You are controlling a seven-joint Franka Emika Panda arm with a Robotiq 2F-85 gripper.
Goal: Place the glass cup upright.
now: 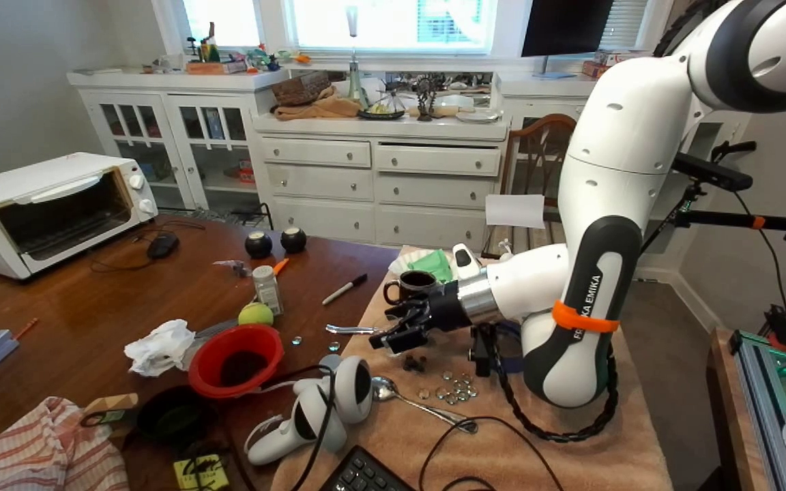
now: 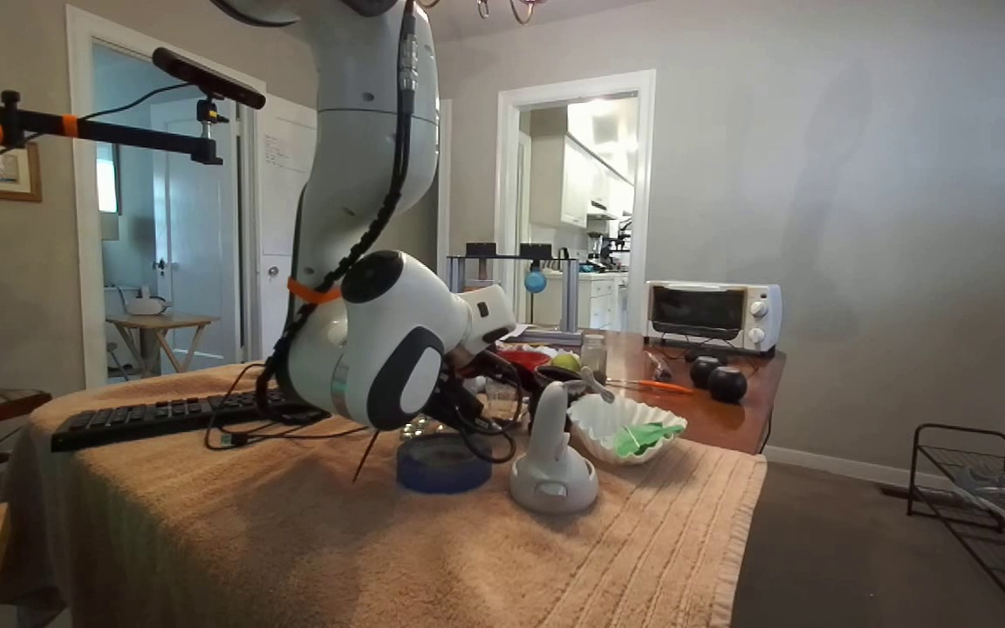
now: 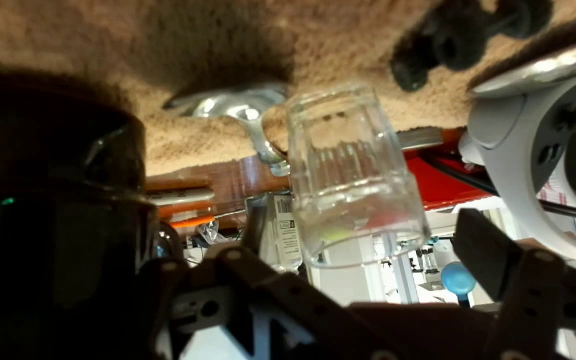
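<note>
Glass cup (image 3: 353, 175): upright on the tan towel (image 3: 343, 40), narrow base down, wide mouth up, though the wrist view turns it upside down.
Gripper (image 3: 364, 220): fingers (image 3: 488, 252) apart, the cup showing in the gap between them in the wrist view, clear of both there. Whether the tips reach past it, I cannot tell.
Silver spoon-like piece (image 3: 248, 100): on the towel just beside the cup; touching or not, I cannot tell.
Dark lumps (image 3: 460, 35): on the towel near the cup, on the opposite side; what they are, I cannot tell.
Dark shape (image 3: 53, 165): large at the left edge of the wrist view, too dim to name.
Mug (image 1: 408, 290): black, near the towel's edge, partly behind the gripper in an exterior view.
Spoon (image 1: 427, 408): lying on the towel, its handle near clear beads (image 1: 460, 390).
Controller (image 2: 553, 462): white, standing on the towel in an exterior view, between a round blue thing (image 2: 443, 467) and a fluted white dish (image 2: 598, 443) with a green piece (image 2: 642, 439) in it.
Keyboard (image 1: 366, 474): black, on the towel, in both exterior views.
Red bowl (image 1: 205, 372): on the wooden table (image 1: 325, 266), a yellow-green ball (image 1: 255, 314) close behind it.
Marker (image 1: 342, 291): on the table, between the mug and a bottle (image 1: 267, 290).
Oven (image 1: 59, 204): white, on the table, in both exterior views.
Arm (image 1: 611, 150): white and black, an orange strap (image 1: 584, 318) around it.
</note>
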